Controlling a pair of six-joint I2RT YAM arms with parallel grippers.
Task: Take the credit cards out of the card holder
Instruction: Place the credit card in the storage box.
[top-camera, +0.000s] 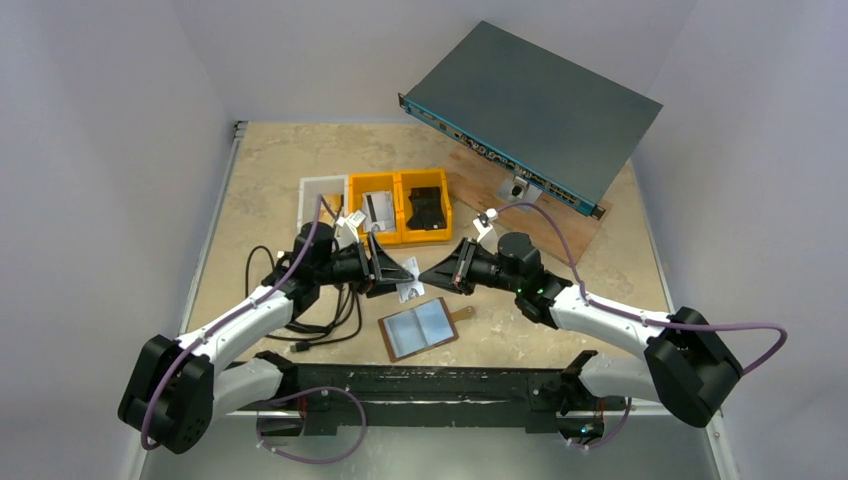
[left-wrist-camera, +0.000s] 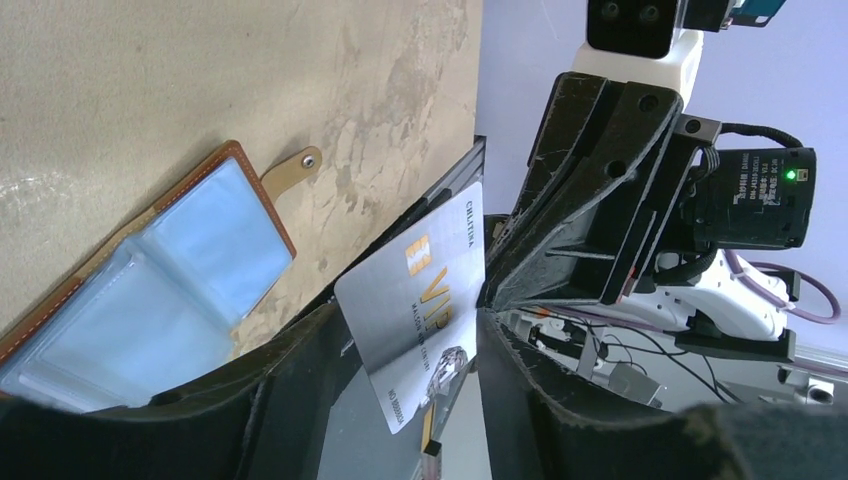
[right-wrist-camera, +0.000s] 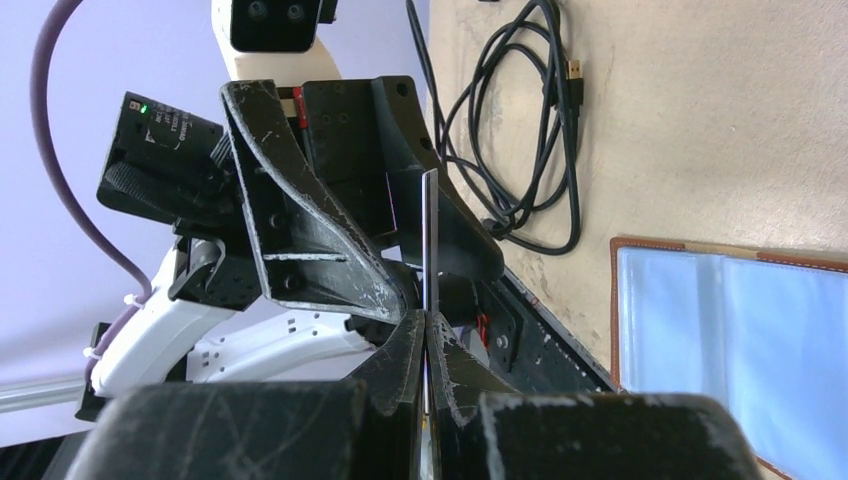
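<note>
**Silver card pinched in mid-air above the open card holder**

The right end effector is pressed together on one edge of a silver credit card, holding it up off the bench. In the right wrist view the card shows edge-on as a thin upright line rising from the fingertips. The card's face carries a gold chip and "VIP" lettering (the smaller print is too fine to read).

The left end effector faces the right one, nearly tip to tip, with its fingers spread and the card in the gap between them. I cannot tell whether either of its fingers touches the card.

The card holder lies open and flat on the bench, just near of the two end effectors and between the arms. Its brown cover is underneath and its shiny blue clear pockets face up. Its small tan snap tab sticks out from one edge.

A tangle of black cables lies to the left of the holder. Farther back stand a white bin and two joined yellow bins. The right yellow bin holds a chunky black object. At the far right, a grey rack unit rests tilted over a wooden board.
</note>
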